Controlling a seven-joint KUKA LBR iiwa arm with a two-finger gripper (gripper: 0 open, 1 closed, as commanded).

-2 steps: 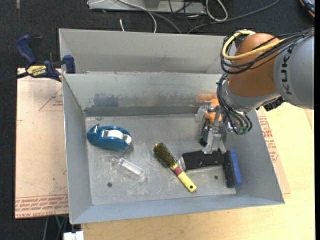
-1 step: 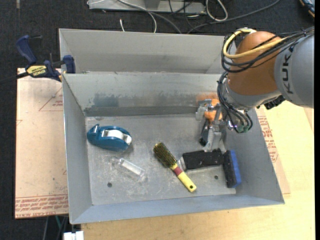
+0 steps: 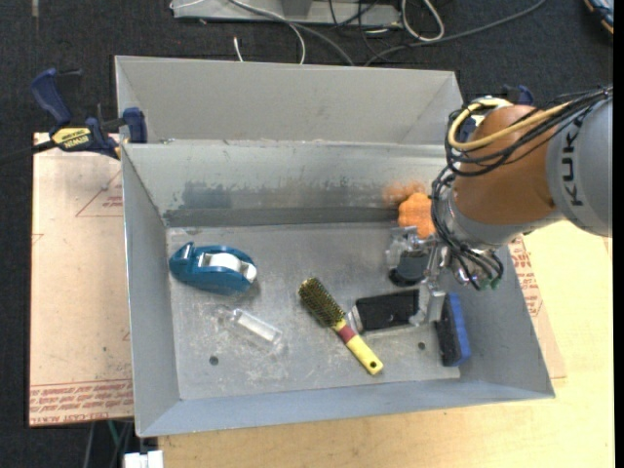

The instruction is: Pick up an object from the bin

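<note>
Gripper (image 3: 426,286) low in bin (image 3: 292,178); nothing seen lifted.
Black flat case (image 3: 386,312) just below-left of it; grip state: cannot tell.

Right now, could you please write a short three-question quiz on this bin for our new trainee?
1. True or false: the blue tape dispenser lies in the left half of the bin.
2. Which thing lies nearest the end effector? A) the black flat rectangle B) the clear plastic piece C) the tape dispenser
3. Fill in: the hairbrush has a ____ handle.
Key: 1 true; 2 A; 3 yellow.
</note>
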